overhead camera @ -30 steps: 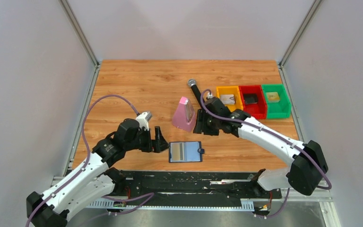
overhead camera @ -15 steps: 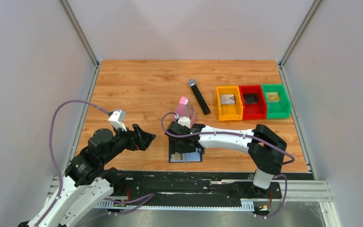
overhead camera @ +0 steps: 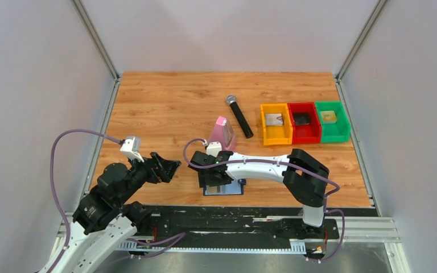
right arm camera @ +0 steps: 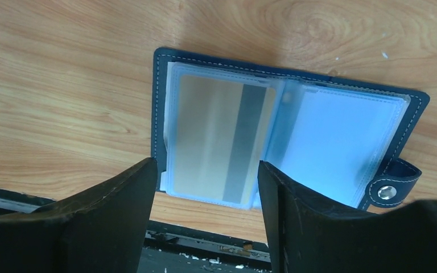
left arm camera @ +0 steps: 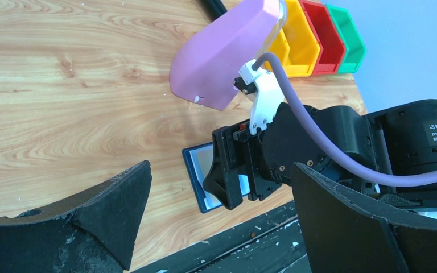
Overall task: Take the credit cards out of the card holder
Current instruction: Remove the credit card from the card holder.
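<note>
I had just moved the right gripper [right arm camera: 205, 170] over the open card holder [right arm camera: 341, 142] at six o'clock; its parted fingers held nothing, the gold card [right arm camera: 216, 142] still inside. At nine o'clock the left gripper [overhead camera: 167, 167] waited, wide open.

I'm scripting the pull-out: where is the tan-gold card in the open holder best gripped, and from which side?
Pinch the tan-gold card by its short edge nearest the table's front, coming from above. The card holder lies open and flat, a clear sleeve over the card's face, so probably only that edge at the sleeve's rim is reachable.
</note>
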